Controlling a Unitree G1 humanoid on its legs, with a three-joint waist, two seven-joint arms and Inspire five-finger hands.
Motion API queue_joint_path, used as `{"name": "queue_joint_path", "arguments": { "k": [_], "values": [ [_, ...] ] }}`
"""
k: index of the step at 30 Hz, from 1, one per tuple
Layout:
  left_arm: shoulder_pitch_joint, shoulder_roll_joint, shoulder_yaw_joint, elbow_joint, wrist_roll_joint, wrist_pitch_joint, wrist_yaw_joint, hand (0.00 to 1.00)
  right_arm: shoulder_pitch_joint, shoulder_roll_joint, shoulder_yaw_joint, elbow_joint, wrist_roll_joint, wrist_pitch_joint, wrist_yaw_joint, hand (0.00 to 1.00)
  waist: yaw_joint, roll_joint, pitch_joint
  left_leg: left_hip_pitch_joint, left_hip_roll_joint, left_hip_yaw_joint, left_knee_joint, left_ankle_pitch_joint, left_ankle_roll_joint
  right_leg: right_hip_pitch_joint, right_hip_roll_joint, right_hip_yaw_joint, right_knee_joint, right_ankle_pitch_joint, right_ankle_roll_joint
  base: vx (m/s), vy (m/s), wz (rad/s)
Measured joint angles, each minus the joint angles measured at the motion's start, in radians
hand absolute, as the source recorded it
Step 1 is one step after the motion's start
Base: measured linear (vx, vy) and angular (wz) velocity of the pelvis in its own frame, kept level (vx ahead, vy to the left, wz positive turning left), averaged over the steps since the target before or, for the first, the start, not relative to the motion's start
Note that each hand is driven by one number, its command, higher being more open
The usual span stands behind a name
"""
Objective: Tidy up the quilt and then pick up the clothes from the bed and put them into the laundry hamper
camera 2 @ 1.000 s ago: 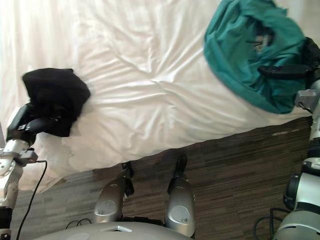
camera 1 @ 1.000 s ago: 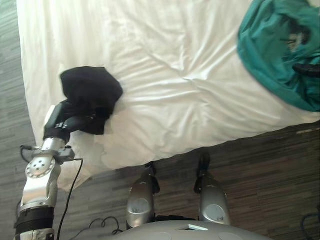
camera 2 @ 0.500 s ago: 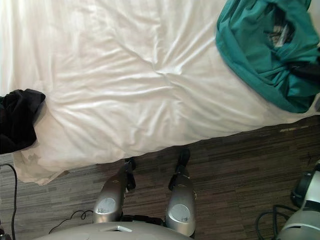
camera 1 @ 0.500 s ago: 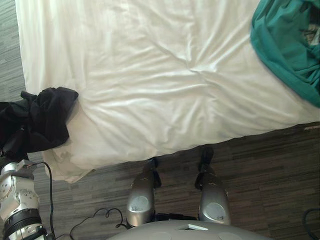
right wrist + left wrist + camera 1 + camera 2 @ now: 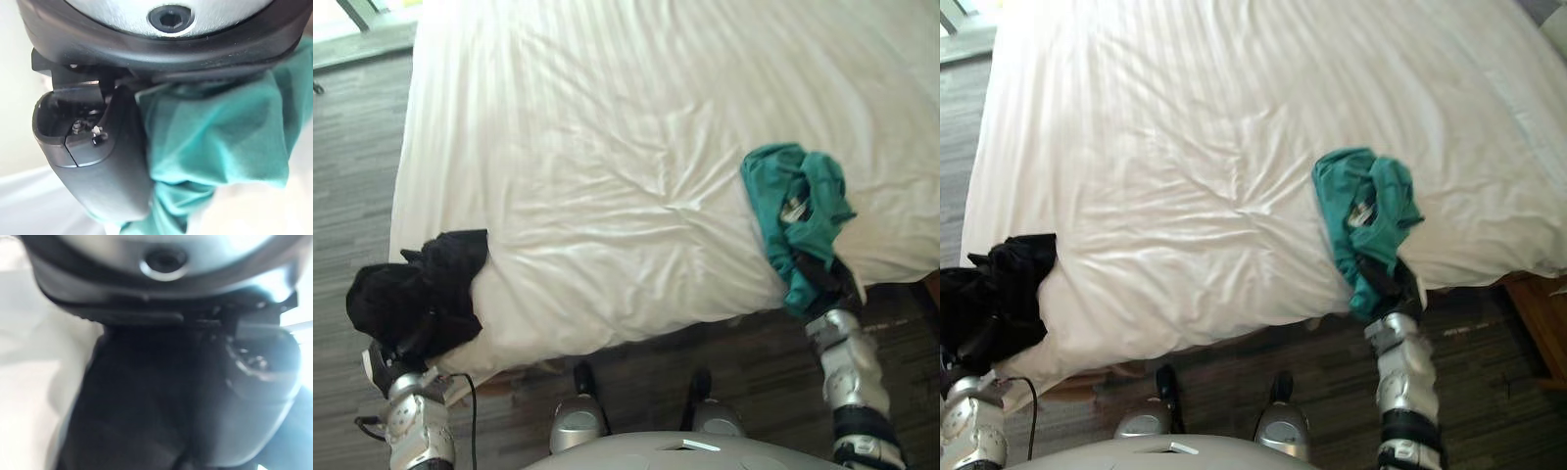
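Snag risk: left hand [image 5: 396, 354] clamped on black garment [image 5: 421, 289] at lower left, right hand [image 5: 832, 286] clamped on teal garment [image 5: 798, 206] at lower right; both drape onto quilt [image 5: 607, 147], so lifting may rumple it or loosen either hold.

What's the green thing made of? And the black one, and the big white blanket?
The green garment looks like soft matte cloth, maybe knit: limp bunched folds. The black garment too, crumpled. The white quilt seems smooth woven cotton: faint stripes, creases.
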Motion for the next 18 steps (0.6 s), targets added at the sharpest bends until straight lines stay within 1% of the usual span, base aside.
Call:
{"name": "queue_joint_path", "arguments": {
  "k": [1, 3, 4, 5, 7, 11, 12, 14, 16, 17, 18],
  "values": [
    [0.014, -0.023, -0.012, 0.002, 0.000, -0.009, 0.007, 0.00, 0.036, 0.033, 0.019, 0.000, -0.001, -0.002, 0.004, 0.00, -0.001, -0.003, -0.020, 0.012, -0.001, 0.003, -0.001, -0.001, 0.000, 0.015, 0.000, -0.001, -0.008, 0.000, 0.000, -0.02, 0.009, -0.07],
    [0.032, -0.044, -0.018, 0.002, 0.003, -0.022, 0.009, 0.00, 0.070, 0.061, 0.041, -0.001, -0.002, -0.005, 0.010, 0.00, -0.001, -0.005, -0.034, 0.030, -0.001, 0.007, -0.004, -0.003, 0.001, 0.033, 0.000, -0.002, -0.010, 0.000, 0.001, -0.05, 0.008, -0.06],
    [0.048, -0.059, -0.027, 0.003, 0.015, -0.029, 0.009, 0.00, 0.095, 0.076, 0.057, -0.005, -0.002, -0.005, 0.016, 0.00, -0.003, -0.006, -0.051, 0.036, -0.001, 0.014, -0.005, -0.004, 0.002, 0.037, -0.001, -0.002, -0.012, 0.000, 0.002, -0.06, 0.013, -0.06],
    [0.063, -0.070, -0.036, 0.004, 0.027, -0.034, 0.008, 0.00, 0.124, 0.090, 0.069, -0.017, -0.002, -0.009, 0.027, 0.00, -0.006, -0.006, -0.067, 0.037, -0.001, 0.017, -0.005, -0.004, 0.002, 0.041, -0.001, -0.003, -0.017, 0.002, 0.006, -0.04, 0.011, -0.03],
    [0.089, -0.088, -0.047, 0.004, 0.028, -0.036, 0.005, 0.00, 0.163, 0.107, 0.095, -0.034, -0.003, -0.021, 0.043, 0.00, -0.015, -0.006, -0.080, 0.045, -0.002, 0.017, -0.005, -0.005, 0.003, 0.054, -0.002, -0.005, -0.028, 0.004, 0.011, -0.02, 0.004, 0.00],
    [0.134, -0.128, -0.076, 0.004, 0.017, -0.028, 0.003, 0.00, 0.261, 0.151, 0.146, -0.065, -0.039, -0.037, 0.078, 0.00, -0.018, -0.010, -0.109, 0.053, -0.006, 0.009, -0.006, -0.012, 0.002, 0.071, -0.005, -0.023, -0.038, 0.001, 0.013, -0.01, 0.013, 0.07],
    [0.144, -0.143, -0.087, 0.003, -0.014, -0.018, 0.000, 0.00, 0.297, 0.166, 0.161, -0.065, -0.042, -0.038, 0.091, 0.00, -0.018, -0.017, -0.116, 0.053, -0.008, 0.000, -0.006, -0.014, 0.000, 0.085, -0.007, -0.035, -0.045, 0.001, 0.013, 0.04, 0.019, 0.19],
    [0.165, -0.172, -0.097, 0.004, -0.037, -0.005, -0.013, 0.00, 0.352, 0.187, 0.189, -0.065, -0.044, -0.038, 0.108, 0.00, -0.018, -0.019, -0.131, 0.054, -0.014, -0.010, -0.006, -0.022, 0.009, 0.099, -0.015, -0.051, -0.045, -0.003, 0.017, 0.04, 0.023, 0.23],
    [0.199, -0.212, -0.105, 0.001, -0.064, -0.007, -0.053, 0.00, 0.418, 0.217, 0.213, -0.065, -0.067, -0.039, 0.157, 0.00, -0.018, -0.022, -0.148, 0.051, -0.027, -0.029, -0.006, -0.027, 0.013, 0.096, -0.032, -0.070, -0.020, -0.023, 0.028, 0.07, 0.045, 0.25],
    [0.206, -0.220, -0.108, 0.001, -0.077, -0.008, -0.066, 0.00, 0.431, 0.224, 0.218, -0.066, -0.082, -0.039, 0.170, 0.00, -0.019, -0.024, -0.148, 0.050, -0.031, -0.036, -0.006, -0.028, 0.014, 0.095, -0.038, -0.075, -0.005, -0.034, 0.032, 0.08, 0.045, 0.34],
    [0.217, -0.228, -0.126, 0.001, -0.099, -0.008, -0.089, 0.00, 0.456, 0.235, 0.236, -0.066, -0.090, -0.039, 0.190, 0.00, -0.018, -0.031, -0.148, 0.048, -0.040, -0.053, -0.006, -0.030, 0.014, 0.089, -0.057, -0.088, 0.041, -0.063, 0.041, 0.08, 0.046, 0.43]
  ]
}}
